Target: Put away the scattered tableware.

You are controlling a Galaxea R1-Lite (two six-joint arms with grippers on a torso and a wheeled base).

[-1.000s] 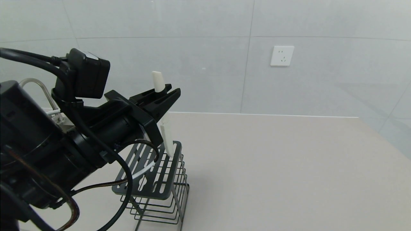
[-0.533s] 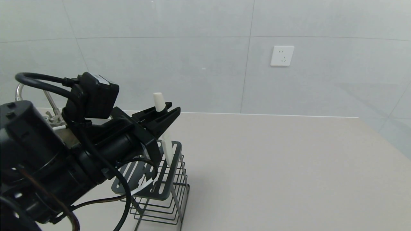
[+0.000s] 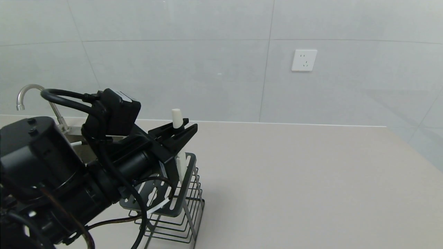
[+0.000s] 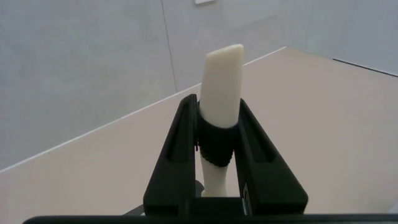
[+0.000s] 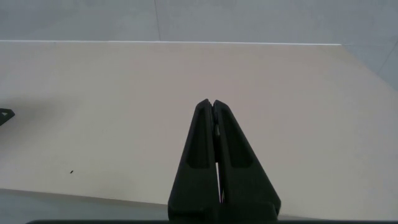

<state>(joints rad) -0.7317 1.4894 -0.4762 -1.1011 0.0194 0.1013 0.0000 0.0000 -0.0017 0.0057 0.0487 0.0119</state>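
Left gripper (image 3: 187, 127) has come lower toward dark wire rack (image 3: 174, 207) at near left of counter (image 3: 294, 180). Its fingers clamp white utensil (image 3: 176, 116), upright, lower end at rack's slotted top. Right gripper (image 5: 212, 107) pressed together, holding nothing, above counter.

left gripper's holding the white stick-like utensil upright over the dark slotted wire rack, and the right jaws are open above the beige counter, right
No: the right gripper has its jaws shut above the beige counter, as the right wrist view shows. Otherwise, the left gripper holds the white stick-like utensil upright over the dark slotted wire rack.
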